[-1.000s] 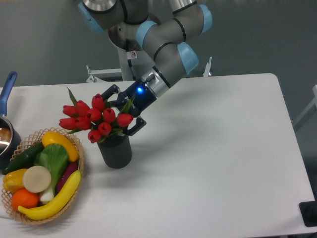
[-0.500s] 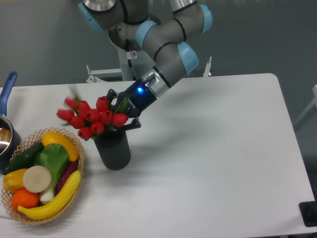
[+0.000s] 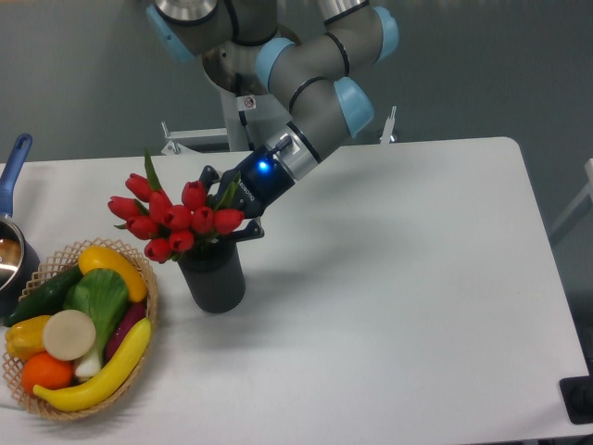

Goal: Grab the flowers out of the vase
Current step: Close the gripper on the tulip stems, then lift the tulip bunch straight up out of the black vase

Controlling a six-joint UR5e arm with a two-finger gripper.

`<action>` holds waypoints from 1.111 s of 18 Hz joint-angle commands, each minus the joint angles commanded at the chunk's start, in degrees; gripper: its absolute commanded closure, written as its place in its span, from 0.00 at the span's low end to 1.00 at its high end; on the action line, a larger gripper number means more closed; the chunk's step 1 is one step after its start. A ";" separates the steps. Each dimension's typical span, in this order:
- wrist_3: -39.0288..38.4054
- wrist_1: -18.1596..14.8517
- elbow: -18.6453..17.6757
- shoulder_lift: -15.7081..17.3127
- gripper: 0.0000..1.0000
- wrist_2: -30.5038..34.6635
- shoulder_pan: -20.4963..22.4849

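The flowers [image 3: 171,219], a bunch of red tulips with green leaves, stand in the dark grey vase [image 3: 214,281] left of the table's middle, leaning to the left. My gripper [image 3: 225,206] comes in from the upper right and is shut on the flowers just above the vase's mouth. One black finger shows above the bunch, the other below it by the rim. The stems are hidden by the buds and the vase.
A wicker basket [image 3: 148,287] of fruit and vegetables sits at the left front, close to the vase. A blue-handled pot [image 3: 13,243] is at the left edge. The white table [image 3: 398,278] stretches to the right.
The gripper's fingers have shut around the bunch. The tulips swayed left and a leaf now points upward; the vase shifted slightly.
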 joint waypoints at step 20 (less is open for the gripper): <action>-15.20 -0.09 4.92 5.71 0.69 -2.73 2.11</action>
